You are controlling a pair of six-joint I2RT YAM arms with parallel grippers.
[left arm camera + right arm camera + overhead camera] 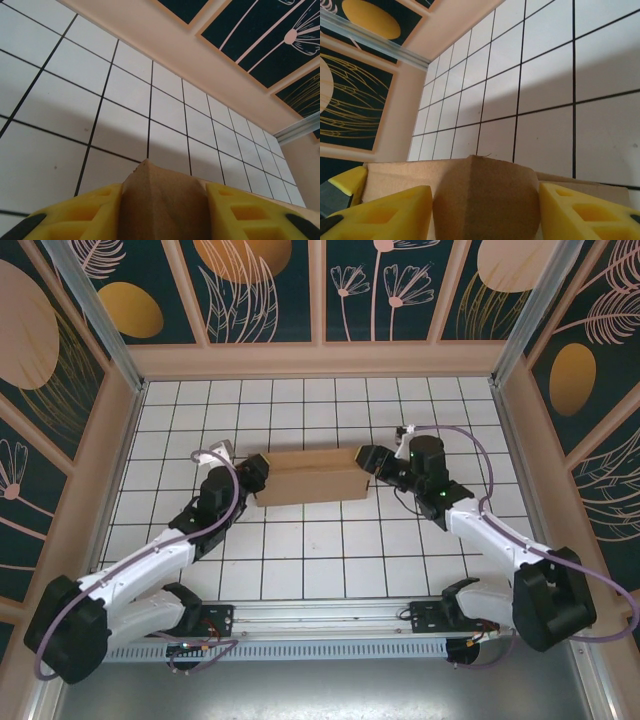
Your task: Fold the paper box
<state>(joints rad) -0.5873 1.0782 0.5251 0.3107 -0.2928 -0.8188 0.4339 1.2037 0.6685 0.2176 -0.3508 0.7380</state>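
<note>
"Top external view first: where is the paper box [310, 476] seen?"

"It is pictured near the middle of the white tiled table [300, 570], its long side running across. One end is met by the left gripper [258, 472] and the other by the right gripper [365, 458]. A long wall on its near side appears to be raised; finer detail cannot be made out."

"And what is held?"

"From the left wrist, a peaked piece of brown cardboard is seen wedged between the yellow fingers [75, 212]. Both are pressed against it, so that gripper is judged closed on an end flap. Much the same is shown from the right wrist: a creased flap is between the fingers [385, 215], which are part open and not yet closed on it, with more of the box seen behind."

"Which step is judged to be in hand?"

"The end flaps are thought to be under folding, both at once, with the box only partly formed. For the next move, the two flaps would need to be turned along their creases together and evenly, so that the box is neither dragged across the tiles nor twisted."
</note>
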